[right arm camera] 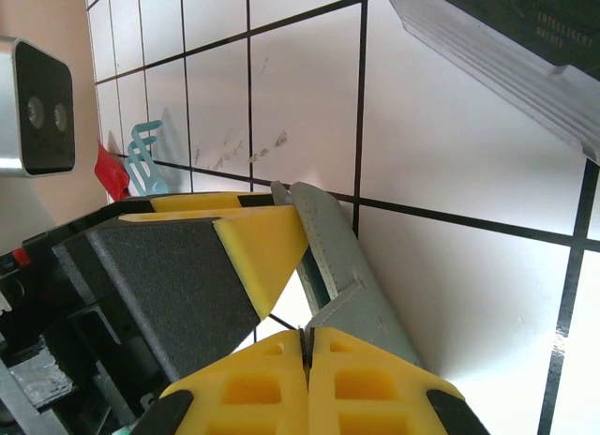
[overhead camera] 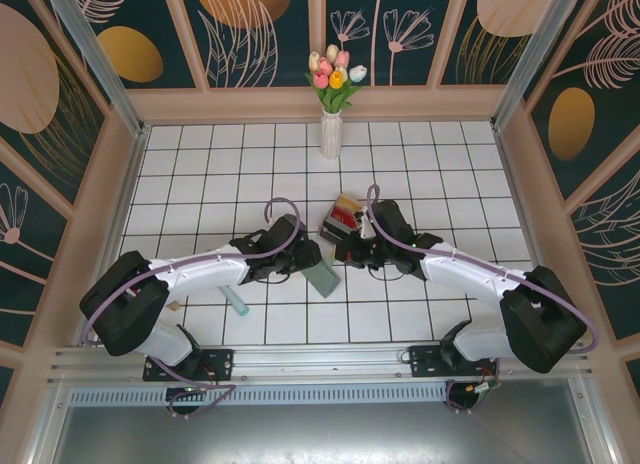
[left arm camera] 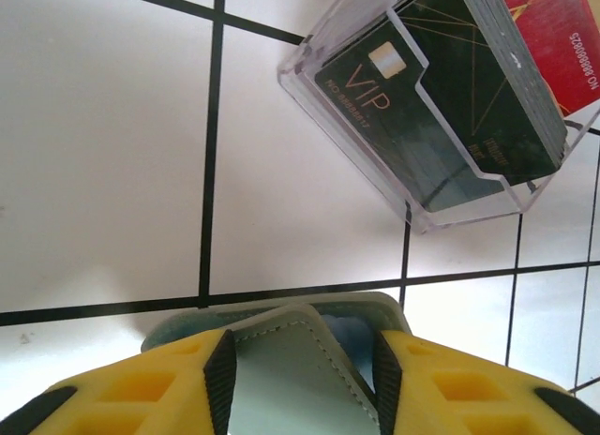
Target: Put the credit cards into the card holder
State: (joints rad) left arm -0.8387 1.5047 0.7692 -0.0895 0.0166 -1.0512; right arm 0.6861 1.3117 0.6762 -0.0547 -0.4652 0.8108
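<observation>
I see credit cards (left arm camera: pixel 412 97) stacked in a clear plastic box (left arm camera: pixel 356 158). My left tool (left arm camera: pixel 302 352) clamps the leathery card holder (left arm camera: pixel 281 397), and my right tool (right arm camera: pixel 307 346) is pinched shut on its flap.

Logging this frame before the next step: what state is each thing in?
card holder: partly open, gripped by both pincers
left pincer: part open, gripping the holder's body
right pincer: shut on a holder leaf
clear box: on the table, holding cards
credit cards: stacked in that box, not in the holder
vase: upright, holding tulips
teal stick: lying flat
</observation>
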